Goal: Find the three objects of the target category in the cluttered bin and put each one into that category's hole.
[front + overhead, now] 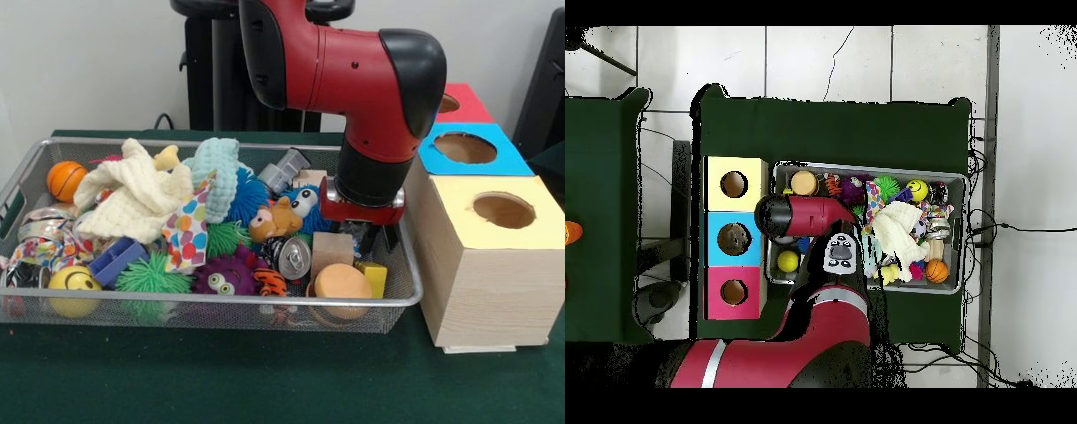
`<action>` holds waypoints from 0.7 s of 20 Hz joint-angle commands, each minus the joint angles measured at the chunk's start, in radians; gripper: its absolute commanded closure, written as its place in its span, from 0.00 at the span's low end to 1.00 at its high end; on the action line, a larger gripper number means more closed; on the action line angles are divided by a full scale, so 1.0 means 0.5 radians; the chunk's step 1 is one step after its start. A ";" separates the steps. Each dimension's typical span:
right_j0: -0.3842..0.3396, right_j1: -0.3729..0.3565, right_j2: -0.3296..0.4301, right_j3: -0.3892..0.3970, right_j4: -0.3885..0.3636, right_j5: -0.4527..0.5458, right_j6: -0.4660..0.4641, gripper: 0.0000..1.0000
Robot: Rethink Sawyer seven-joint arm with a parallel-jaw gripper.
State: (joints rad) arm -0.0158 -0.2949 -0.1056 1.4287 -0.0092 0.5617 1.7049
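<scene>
From the front, your gripper (369,237) hangs low at the box end of the wire bin (221,305), just above the wooden block (331,251) and the yellow block (374,276), but the red wrist plate and the black forearm cover the tips, so you cannot tell whether it is wide, narrow or holding anything. Nothing here names the target category, so judge the candidates as they lie. The wooden block and the round tan disc (342,284) look stiff and smooth; take them across flat opposite faces, since they would likely slip from a corner grip. The crushed can (290,257) looks light, thin-walled and slick; squeeze across its body, not the rim. The green spiky ball (152,276) and the purple fuzzy ball (228,275) look soft and springy, so close deep around the middle. The cream cloth (132,192) is limp and will drag its neighbours; pinch a raised fold. From above, the arm's wrist covers the bin's end nearest the three boxes, and the gripper itself is hidden beneath it. The yellow box (735,184), blue box (735,238) and red box (735,292) stand in a row touching that end, holes up, and a yellow ball (788,261) lies just beside the arm.
</scene>
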 commanded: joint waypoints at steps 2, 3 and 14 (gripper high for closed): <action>-0.051 0.362 0.070 -0.008 -0.131 -0.369 0.237 1.00; -0.044 0.285 0.057 0.045 -0.140 -0.310 0.223 1.00; -0.032 -0.233 0.044 0.341 -0.132 0.059 0.136 1.00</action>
State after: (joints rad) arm -0.0138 -0.3608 -0.1069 1.4924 -0.0262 0.5581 1.7047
